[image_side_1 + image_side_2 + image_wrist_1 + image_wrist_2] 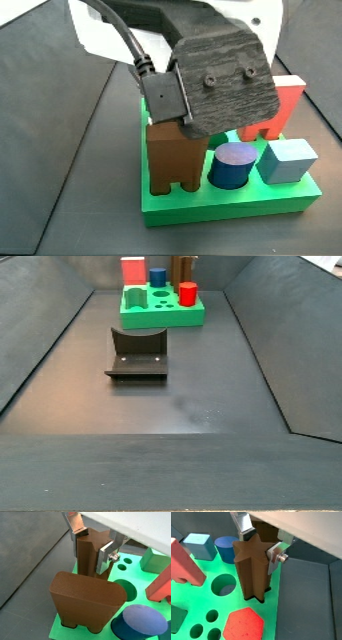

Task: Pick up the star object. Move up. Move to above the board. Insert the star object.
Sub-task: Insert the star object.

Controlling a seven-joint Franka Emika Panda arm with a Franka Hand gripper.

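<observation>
The star object (pixel 251 569) is a tall brown ridged column, also seen in a wrist view (pixel 89 559). My gripper (pixel 261 546) is shut on its upper part, one silver finger (pixel 104 558) on each side. The column stands upright with its lower end in a cut-out near the edge of the green board (pixel 211 601). The board also shows in both side views (pixel 227 205) (pixel 160 318). In a side view the gripper body (pixel 221 75) hides the star object.
On the board stand a big brown arched block (pixel 87 602), a blue cylinder (pixel 234 165), a light blue cube (pixel 287 160), a red arched block (pixel 184 562) and a red hexagon (pixel 243 624). The fixture (pixel 138 356) stands on the floor in front of the board.
</observation>
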